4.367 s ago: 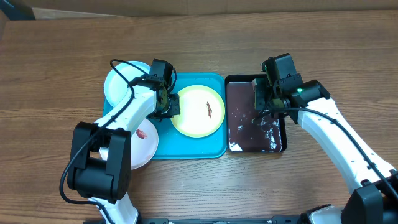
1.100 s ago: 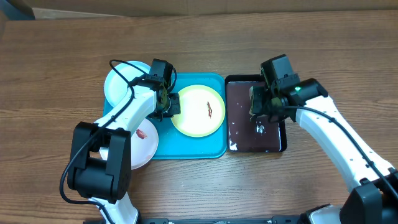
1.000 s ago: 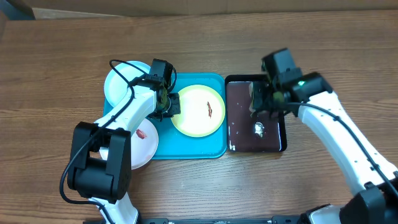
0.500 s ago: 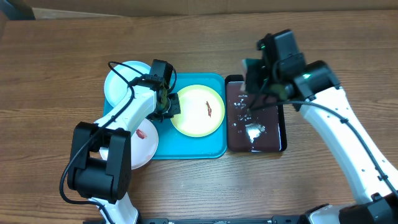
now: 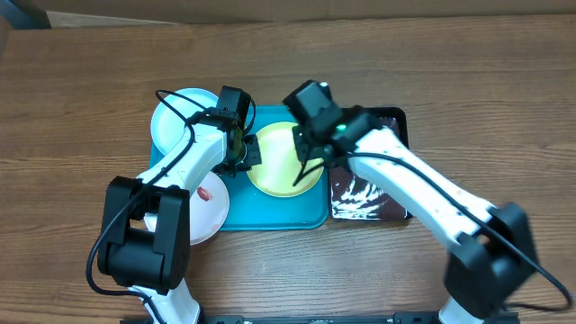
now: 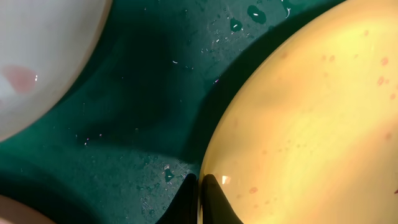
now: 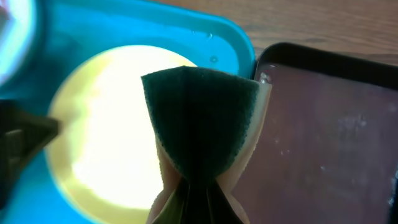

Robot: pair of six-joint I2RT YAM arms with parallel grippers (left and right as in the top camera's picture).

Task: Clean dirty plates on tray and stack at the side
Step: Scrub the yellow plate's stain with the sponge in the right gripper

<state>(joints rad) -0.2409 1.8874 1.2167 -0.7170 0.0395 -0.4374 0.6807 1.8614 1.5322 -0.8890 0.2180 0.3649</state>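
Nearest the robot's base, a plain white round plate (image 5: 207, 207) with a small red smear lies at the front left corner of the large turquoise plastic tray (image 5: 270, 212) and overhangs its front rim. Just beside that tray on the right sits a smaller glossy black tray (image 5: 360, 216), streaked with white glare.

Further back, in the middle of the turquoise tray, rests a round pale yellow plate. It is wet, and drops also lie on the tray floor around it in the left wrist view. The left gripper (image 6: 199, 186) is clenched on this plate's left edge, with a dark finger on either side of the rim.

The right gripper (image 7: 189, 205) hangs over the same plate's right half, pinching a folded green sponge (image 7: 199, 118) (its pale underside shows along one edge). Whether the sponge touches the plate I cannot tell.

Farthest off, a pale blue round plate (image 5: 175, 121) sits at the tray's far left corner, reaching past the rim over the brown wood-grain tabletop (image 5: 90, 54).
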